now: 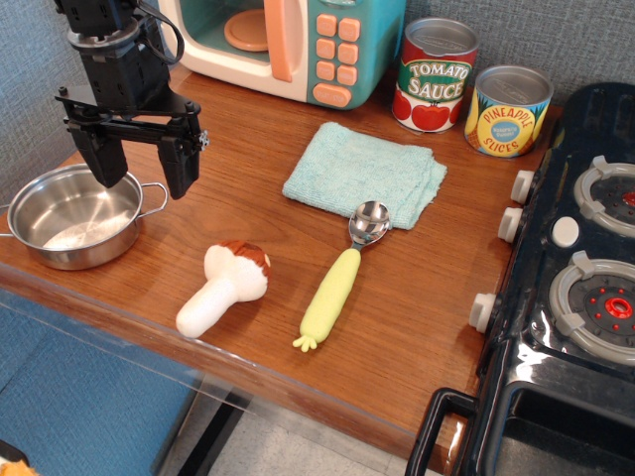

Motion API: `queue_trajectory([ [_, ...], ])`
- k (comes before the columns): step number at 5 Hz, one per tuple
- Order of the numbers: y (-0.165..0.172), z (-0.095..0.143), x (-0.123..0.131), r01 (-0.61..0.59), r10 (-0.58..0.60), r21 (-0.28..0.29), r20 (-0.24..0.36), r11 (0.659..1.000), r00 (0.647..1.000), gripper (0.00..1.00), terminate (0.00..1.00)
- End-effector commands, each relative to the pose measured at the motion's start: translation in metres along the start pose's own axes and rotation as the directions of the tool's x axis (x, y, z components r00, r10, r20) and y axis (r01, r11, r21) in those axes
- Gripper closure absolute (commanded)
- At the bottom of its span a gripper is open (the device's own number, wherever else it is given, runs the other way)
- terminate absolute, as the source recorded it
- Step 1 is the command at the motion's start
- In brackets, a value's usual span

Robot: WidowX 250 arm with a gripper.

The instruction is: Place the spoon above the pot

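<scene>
Step in hand: approach. Gripper [137, 165], jaws apart and empty, hangs beside the pot [75, 215]; spoon [340, 279] lies ungrasped, well right of the pot. Next: reach and grasp its handle.

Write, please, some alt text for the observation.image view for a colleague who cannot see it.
An open black gripper hovers over the right rim of an empty steel pot at the left of a wooden counter, holding nothing. The yellow-green spoon lies mid-counter beside a toy mushroom, its bowl touching a folded teal cloth; two cans, a toy microwave and a toy stove surround them.
</scene>
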State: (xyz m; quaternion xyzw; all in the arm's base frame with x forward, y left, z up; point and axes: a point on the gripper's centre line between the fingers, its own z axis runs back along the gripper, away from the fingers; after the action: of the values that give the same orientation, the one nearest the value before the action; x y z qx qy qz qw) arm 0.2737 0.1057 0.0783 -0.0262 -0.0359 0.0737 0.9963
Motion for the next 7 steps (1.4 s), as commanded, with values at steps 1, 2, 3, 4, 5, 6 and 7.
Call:
queue_trajectory([
  [1,0.000,0.000,0.000,0.000,0.000,0.000,0.000,1.000,1.000,0.00,0.00],
  [2,-0.038,0.006,0.010,0.083,-0.083,-0.008,0.028,0.996,0.996,0.00,0.00],
  [3,-0.083,0.011,0.019,0.181,-0.182,0.009,0.050,0.983,0.982,0.00,0.00],
  [4,-0.130,0.007,0.026,0.261,-0.262,0.024,0.053,0.965,0.964,0.00,0.00],
  [5,-0.165,-0.009,0.023,0.297,-0.298,0.038,0.037,0.954,0.954,0.00,0.00],
  [6,-0.167,-0.028,0.019,0.265,-0.266,0.055,0.007,0.963,0.964,0.00,0.00],
  [7,-0.164,-0.047,0.016,0.253,-0.251,0.062,-0.038,0.966,0.967,0.00,0.00],
])
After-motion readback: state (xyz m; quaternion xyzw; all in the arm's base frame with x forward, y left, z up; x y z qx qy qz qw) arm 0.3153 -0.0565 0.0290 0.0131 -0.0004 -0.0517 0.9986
